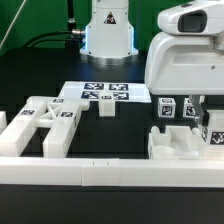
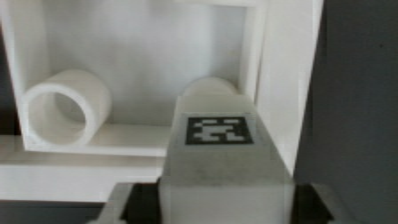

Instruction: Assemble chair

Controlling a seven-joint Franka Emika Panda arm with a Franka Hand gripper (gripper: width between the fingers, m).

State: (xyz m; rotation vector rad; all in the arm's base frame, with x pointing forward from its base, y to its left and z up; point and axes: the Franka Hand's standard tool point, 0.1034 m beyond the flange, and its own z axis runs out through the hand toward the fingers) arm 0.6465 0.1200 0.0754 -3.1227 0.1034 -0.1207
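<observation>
The tagged peg (image 2: 221, 135) sits off the marker board (image 1: 105, 93) toward the exterior view's right, with a walled white part (image 2: 267, 60) just left of it. The gripper (image 2: 222, 203) is clamped on the peg, one finger against each side. The X-braced frame (image 1: 45, 122) lies off the marker board's opposite edge.

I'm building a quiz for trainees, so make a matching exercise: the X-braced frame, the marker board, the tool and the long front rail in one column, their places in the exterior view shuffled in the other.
Things:
1. X-braced frame
2. marker board
3. tool
4. front rail

Places:
A. along the near edge
B. the exterior view's right
C. the exterior view's left
D. middle, towards the back

Pairs: 1-C, 2-D, 3-B, 4-A
</observation>
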